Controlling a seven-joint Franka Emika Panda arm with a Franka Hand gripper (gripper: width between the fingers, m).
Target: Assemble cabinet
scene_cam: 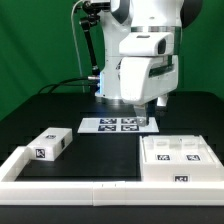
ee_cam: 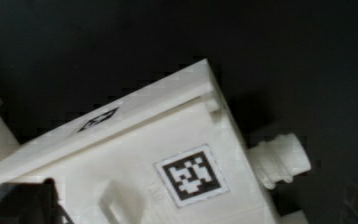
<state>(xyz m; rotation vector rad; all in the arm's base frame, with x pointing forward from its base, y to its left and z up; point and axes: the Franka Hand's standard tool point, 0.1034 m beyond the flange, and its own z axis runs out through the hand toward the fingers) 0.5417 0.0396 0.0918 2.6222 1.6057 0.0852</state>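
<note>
Black table [scene_cam: 95,150] is filling most of the exterior view, with the white arm [scene_cam: 145,60] standing over its far middle and a white rail frame [scene_cam: 60,183] running along the near edge. The cabinet [scene_cam: 178,158], the largest white piece, is sitting at the exterior view's right against the rail, its tags facing up and forward, with two doors fitted into it. The marker board [scene_cam: 112,125] is lying flat under the arm. A smaller white block [scene_cam: 50,143] is resting well apart at the exterior view's left, untouched. The hand [scene_cam: 144,115] is hanging low beside the marker board's far edge; its fingers are apart and holding nothing. The wrist view is showing a tilted white panel [ee_cam: 131,130] with two tags and a small round peg [ee_cam: 282,160] jutting from its edge, but which piece this is I cannot say. Judging from the fitted doors, assembly is looking well along, with the smaller white block left to join.
</note>
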